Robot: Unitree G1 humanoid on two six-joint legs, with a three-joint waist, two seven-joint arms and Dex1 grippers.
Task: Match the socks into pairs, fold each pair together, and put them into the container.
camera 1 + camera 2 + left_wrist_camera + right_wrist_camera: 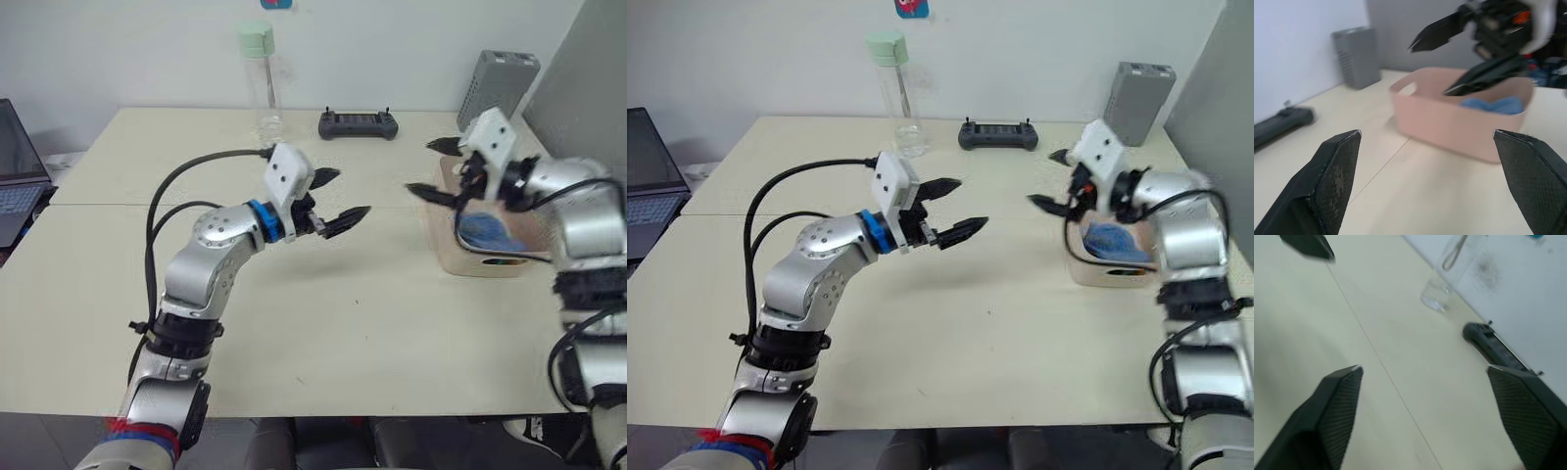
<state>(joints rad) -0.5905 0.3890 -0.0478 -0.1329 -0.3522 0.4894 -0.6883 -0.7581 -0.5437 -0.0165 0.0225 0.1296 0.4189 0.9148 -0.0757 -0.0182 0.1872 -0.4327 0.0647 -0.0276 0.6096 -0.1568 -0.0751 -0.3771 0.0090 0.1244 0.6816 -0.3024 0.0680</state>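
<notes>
The pale pink container [477,261] stands at the table's right side. Light blue socks [487,232] lie bunched inside it, and they also show over its rim in the left wrist view [1493,104]. My right gripper [421,166] hovers open just above the container's left rim, holding nothing. My left gripper [351,193] is open and empty too, raised above the middle of the table and pointing toward the container [1449,132]. The other socks are out of view.
A clear water bottle [260,83] with a green cap and a black controller [358,124] sit near the table's far edge. A grey upright box [497,83] stands behind the container. A laptop [15,166] is at the far left.
</notes>
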